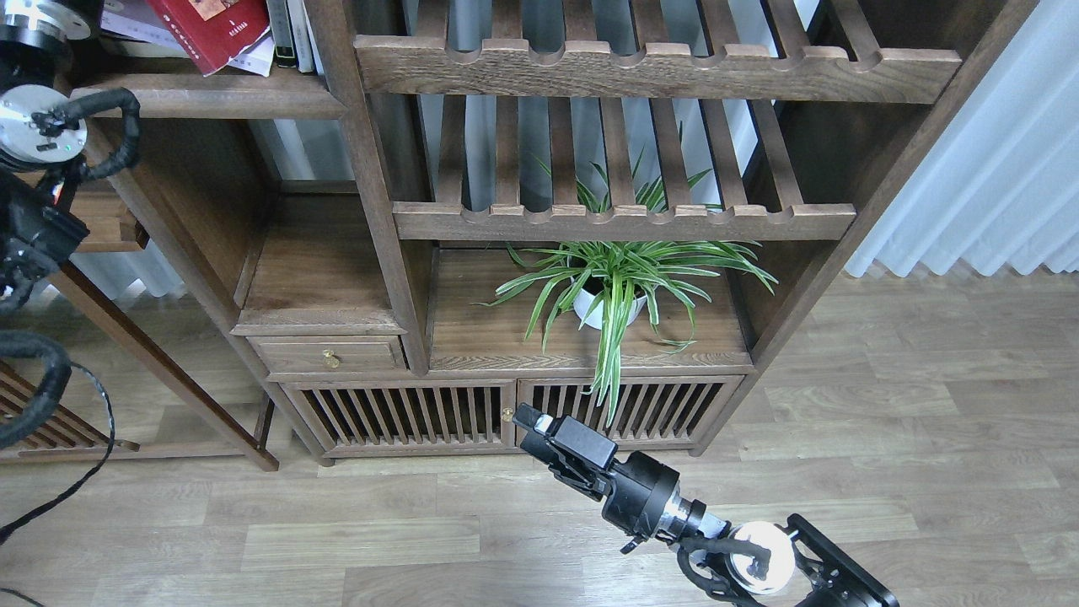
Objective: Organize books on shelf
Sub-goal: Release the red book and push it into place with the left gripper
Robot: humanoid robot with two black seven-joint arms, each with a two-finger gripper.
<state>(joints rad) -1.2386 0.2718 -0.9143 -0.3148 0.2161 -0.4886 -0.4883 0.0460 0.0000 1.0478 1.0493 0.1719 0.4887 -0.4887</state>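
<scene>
Mostly matte black. Boxy right claw [529, 419] with a small pale tip; behind it a fat cylindrical wrist, a silver ring, a white disc. Left arm [34, 135]: silver round caps, looped black corrugated cable.

Shelf [202, 94] dark matt grained wood; red book [209, 29] glossy paper cover; floor [885, 438] smooth wood-look planks
</scene>
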